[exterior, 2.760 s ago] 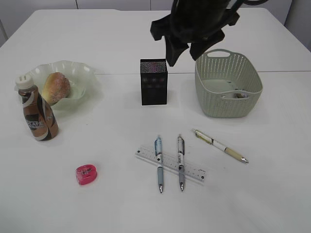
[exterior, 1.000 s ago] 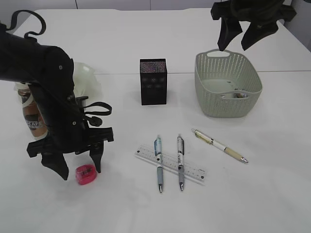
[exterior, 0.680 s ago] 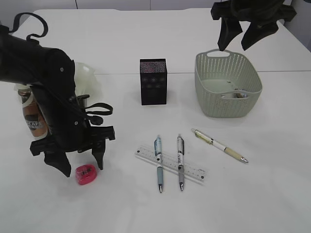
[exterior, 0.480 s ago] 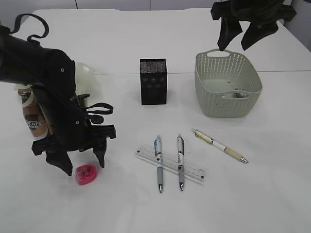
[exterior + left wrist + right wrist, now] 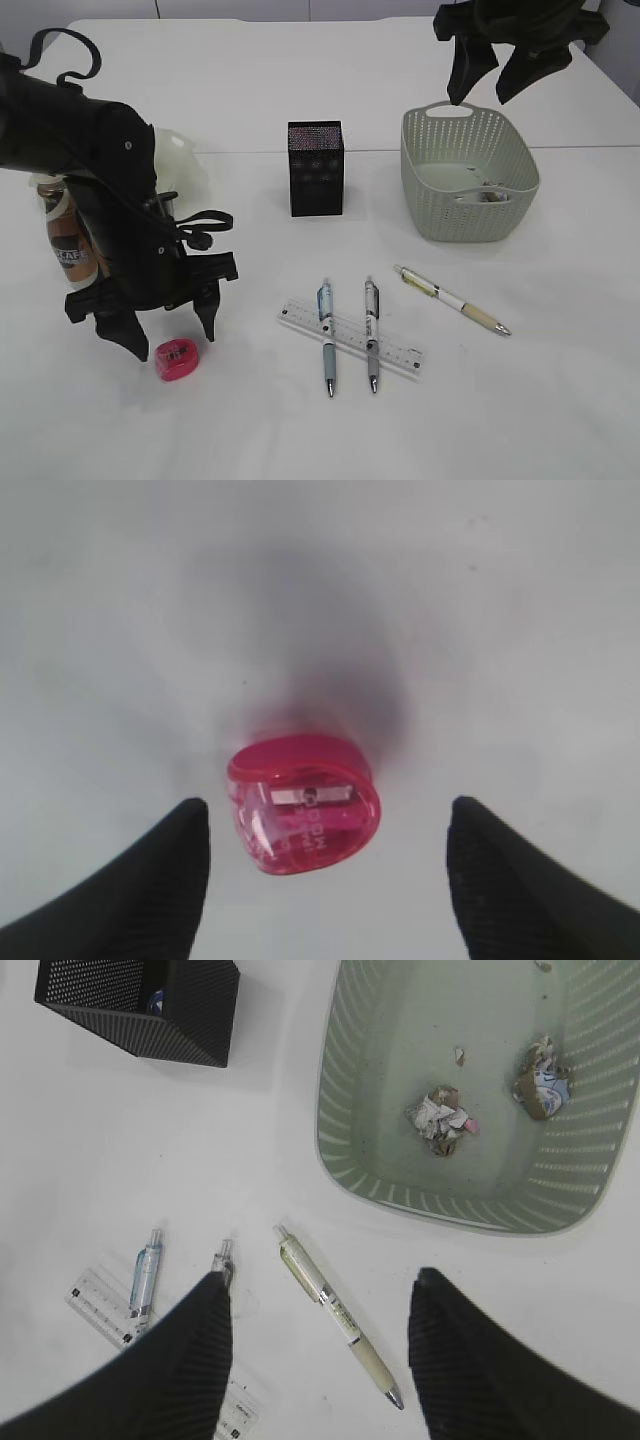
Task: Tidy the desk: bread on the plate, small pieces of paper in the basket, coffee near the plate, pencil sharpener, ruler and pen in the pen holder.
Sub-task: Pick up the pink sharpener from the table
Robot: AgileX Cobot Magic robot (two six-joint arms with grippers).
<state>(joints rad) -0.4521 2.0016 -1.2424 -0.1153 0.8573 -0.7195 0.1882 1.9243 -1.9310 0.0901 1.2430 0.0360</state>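
Nearest the camera, pink pencil sharpener (image 5: pixel 177 360) lies flat on the white desk (image 5: pixel 300 430), front left; left gripper (image 5: pixel 165 335) hangs just above it, fingers spread wide to either side, not touching, as the left wrist view confirms with the sharpener (image 5: pixel 304 803) between the two black fingertips (image 5: pixel 160 880). To the right, clear ruler (image 5: pixel 350 336) lies slantwise with two grey pens (image 5: pixel 327 338) lying across it, side by side; a third, cream-coloured pen (image 5: pixel 454 300) lies apart further right, pointing toward the basket side. Behind the left arm, coffee bottle (image 5: pixel 62 245) stands upright, partly hidden, next to the pale green plate (image 5: pixel 180 160); bread hidden by the arm, cannot tell. Mid-table, black pen holder (image 5: pixel 316 168) stands upright. Right of it, grey-green basket (image 5: pixel 468 185); right wrist view shows two crumpled paper balls (image 5: pixel 440 1118) inside on its floor, apart from each other. Right gripper (image 5: pixel 508 85) hovers high above the basket's far rim, fingers spread, holding nothing.
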